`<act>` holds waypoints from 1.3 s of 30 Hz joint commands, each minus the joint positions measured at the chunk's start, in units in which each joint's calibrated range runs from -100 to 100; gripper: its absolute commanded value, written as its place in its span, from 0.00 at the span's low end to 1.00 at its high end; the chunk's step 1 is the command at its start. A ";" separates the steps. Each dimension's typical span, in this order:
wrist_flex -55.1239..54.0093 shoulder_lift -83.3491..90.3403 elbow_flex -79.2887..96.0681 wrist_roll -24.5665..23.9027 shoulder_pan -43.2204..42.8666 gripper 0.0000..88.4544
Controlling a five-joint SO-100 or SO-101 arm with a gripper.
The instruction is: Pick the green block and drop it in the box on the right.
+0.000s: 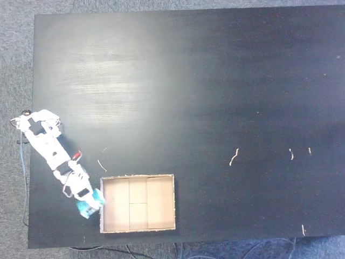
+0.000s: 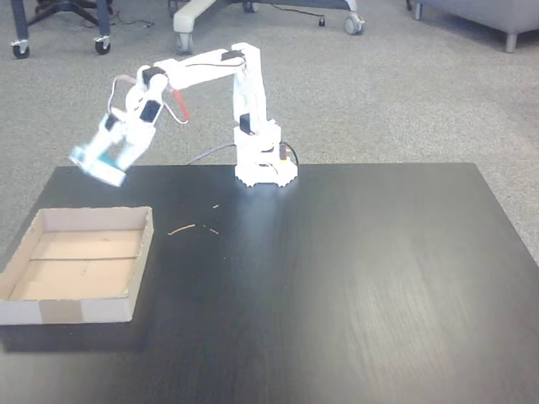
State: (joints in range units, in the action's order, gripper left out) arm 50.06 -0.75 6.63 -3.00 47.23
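In a fixed view from above, my white arm reaches along the table's left side, and my gripper [image 1: 90,204] is shut on the green block [image 1: 84,209], a small teal piece just left of the box's left wall. The box [image 1: 137,176] is shallow tan cardboard, open on top, with flap seams inside and nothing in it. In a fixed view from the front, the gripper [image 2: 106,158] holds the green block [image 2: 94,166] tilted in the air, above and beyond the far wall of the box [image 2: 67,311], near its middle.
The arm's base [image 2: 264,168] stands at the black table's far edge. Thin pale scraps [image 1: 233,157] lie on the table, and one scrap [image 2: 181,229] is close to the box. Cables [image 1: 24,178] hang off the table edge. Office chair wheels [image 2: 101,44] stand on the carpet behind.
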 commanded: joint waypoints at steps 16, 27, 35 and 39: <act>-21.16 -19.82 -14.25 4.30 -9.91 0.61; -38.50 47.49 52.84 4.10 -33.28 0.00; 4.77 92.79 76.51 2.15 -55.58 0.00; 4.19 98.55 88.75 4.88 -55.97 0.00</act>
State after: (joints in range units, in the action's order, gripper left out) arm 53.04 93.07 89.05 -0.66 -9.06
